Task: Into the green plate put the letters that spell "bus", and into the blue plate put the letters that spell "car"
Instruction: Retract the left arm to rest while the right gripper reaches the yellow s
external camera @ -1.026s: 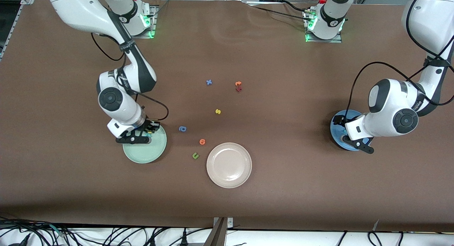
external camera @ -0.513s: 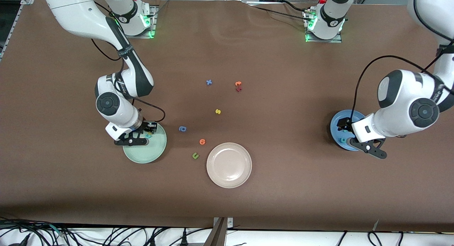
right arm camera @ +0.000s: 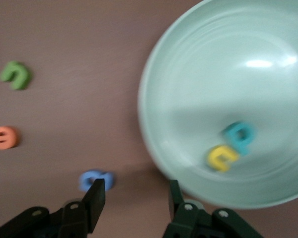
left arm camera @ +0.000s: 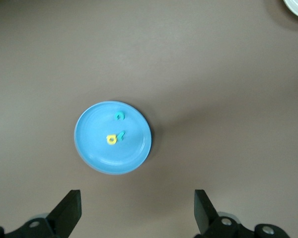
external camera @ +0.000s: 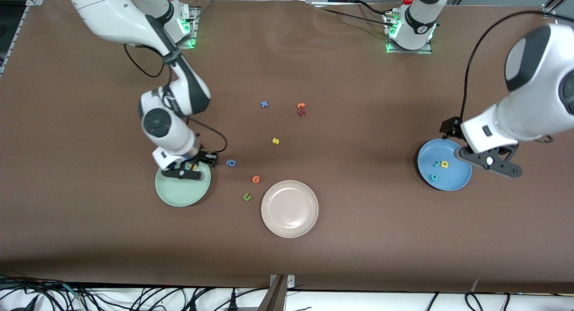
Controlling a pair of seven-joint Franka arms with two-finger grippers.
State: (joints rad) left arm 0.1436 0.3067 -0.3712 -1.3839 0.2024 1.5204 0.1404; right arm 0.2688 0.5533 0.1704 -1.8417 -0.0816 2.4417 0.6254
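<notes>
The green plate (external camera: 179, 192) holds a teal "b" (right arm camera: 238, 135) and a yellow "u" (right arm camera: 222, 157), lying side by side. My right gripper (external camera: 208, 160) hangs open and empty over that plate's rim, beside the blue round letter (right arm camera: 97, 179). The yellow "s" (external camera: 276, 141) lies on the table near the middle. In the blue plate (external camera: 455, 183) lie a teal "c" (left arm camera: 119, 116), a yellow "a" (left arm camera: 111, 139) and a thin teal "r" (left arm camera: 121, 134). My left gripper (left arm camera: 137, 208) is raised high above the table beside the blue plate, wide open and empty.
A beige-white plate (external camera: 289, 208) sits nearest the front camera. An orange round letter (external camera: 255, 179) and an olive-green "u" (external camera: 246, 196) lie between it and the green plate. A blue "x" (external camera: 264, 104), an orange letter (external camera: 301, 106) and a dark red letter (external camera: 302, 113) lie farther off.
My right gripper has opened and shifted across the green plate toward the blue round letter. The left arm has risen off the blue plate, uncovering its letters.
</notes>
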